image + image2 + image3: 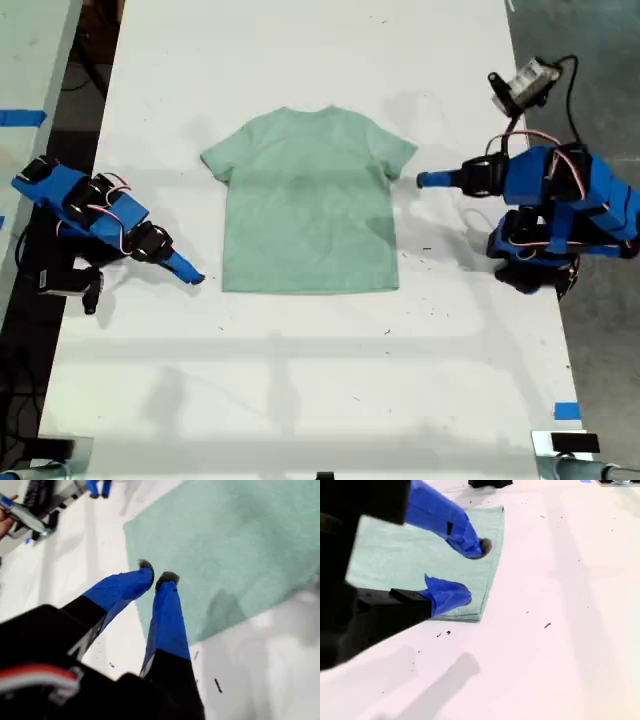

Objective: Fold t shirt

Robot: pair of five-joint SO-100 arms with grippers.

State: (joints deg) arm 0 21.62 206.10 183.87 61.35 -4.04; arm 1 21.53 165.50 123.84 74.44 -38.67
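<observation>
Nothing folded yet: t shirt (308, 200) flat and spread mid-table (300, 400), my first gripper (157, 574) nearly closed on nothing by one sleeve (395, 152), my second gripper (471, 571) parted near a hem corner (232, 284), every fold left.

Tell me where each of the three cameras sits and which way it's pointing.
Exterior view: overhead, looking straight down on the white table, with the pale mint-green cloth t shirt lying flat between both blue arms.
First wrist view: on my first gripper, at the exterior view's right, facing the shirt's sleeve side; its closed blue fingers show.
Second wrist view: on my second gripper, at the exterior view's left, looking along the shirt's hem; its open fingers show.
Shared: all three see the t shirt.
</observation>
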